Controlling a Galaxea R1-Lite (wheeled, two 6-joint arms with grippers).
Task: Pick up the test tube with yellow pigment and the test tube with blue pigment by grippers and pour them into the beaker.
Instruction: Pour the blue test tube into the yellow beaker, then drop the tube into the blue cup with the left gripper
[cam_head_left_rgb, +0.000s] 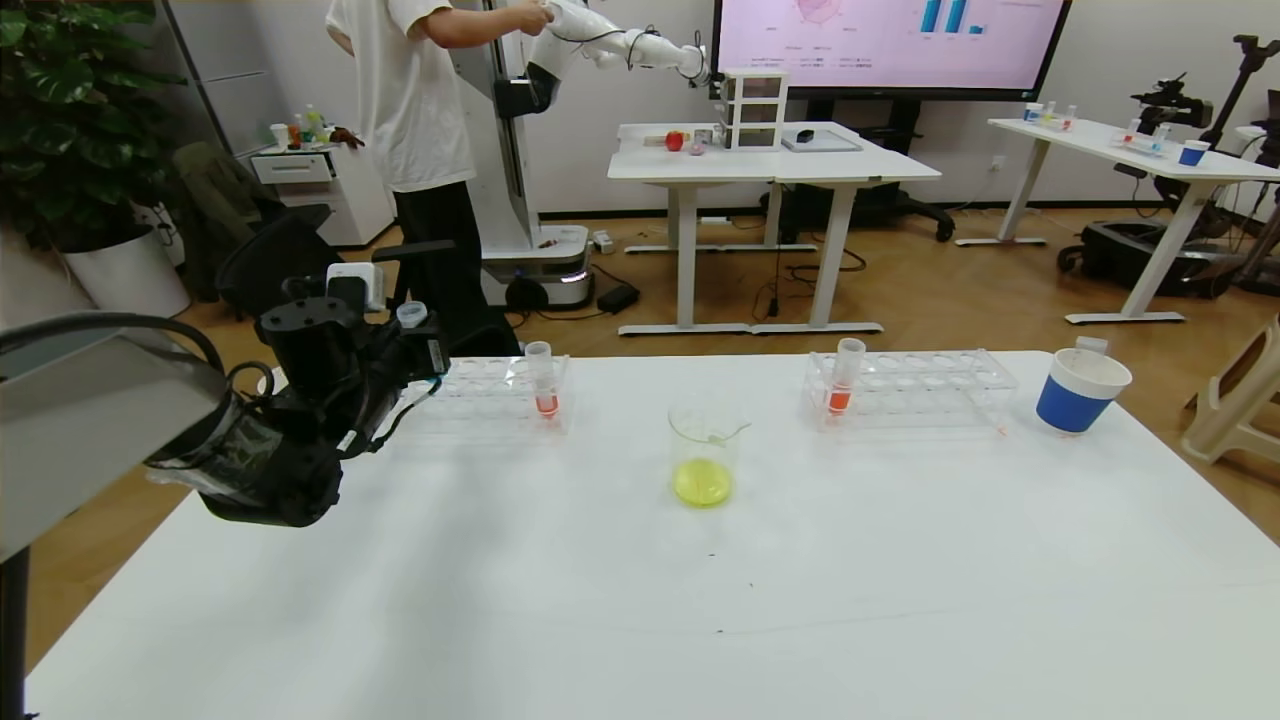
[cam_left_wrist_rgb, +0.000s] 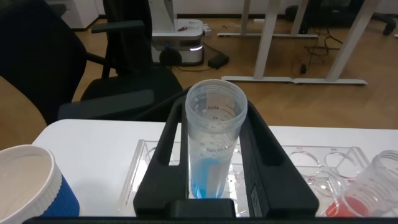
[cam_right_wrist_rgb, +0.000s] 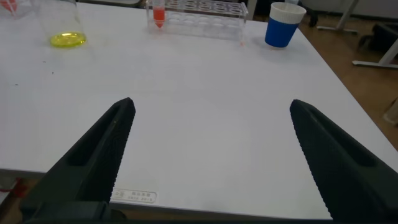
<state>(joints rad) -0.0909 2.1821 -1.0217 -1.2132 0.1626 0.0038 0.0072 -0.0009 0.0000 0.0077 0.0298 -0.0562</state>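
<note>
My left gripper (cam_head_left_rgb: 415, 345) is shut on the test tube with blue pigment (cam_head_left_rgb: 412, 317) and holds it upright over the left end of a clear rack (cam_head_left_rgb: 490, 385). In the left wrist view the tube (cam_left_wrist_rgb: 214, 143) stands between the black fingers (cam_left_wrist_rgb: 168, 143), with blue liquid at its bottom. The beaker (cam_head_left_rgb: 705, 450) stands at the table's middle with yellow liquid in it; it also shows in the right wrist view (cam_right_wrist_rgb: 62, 25). The test tube with yellow pigment is out of view. My right gripper (cam_right_wrist_rgb: 211, 104) is open and empty above the table's near right part.
Each of two clear racks holds an orange-red tube: the left one (cam_head_left_rgb: 543, 380) and the right one (cam_head_left_rgb: 845, 375) in its rack (cam_head_left_rgb: 910, 385). A blue-and-white cup (cam_head_left_rgb: 1080, 390) stands at the far right, another (cam_left_wrist_rgb: 31, 186) beside the left rack. A person and other tables are behind.
</note>
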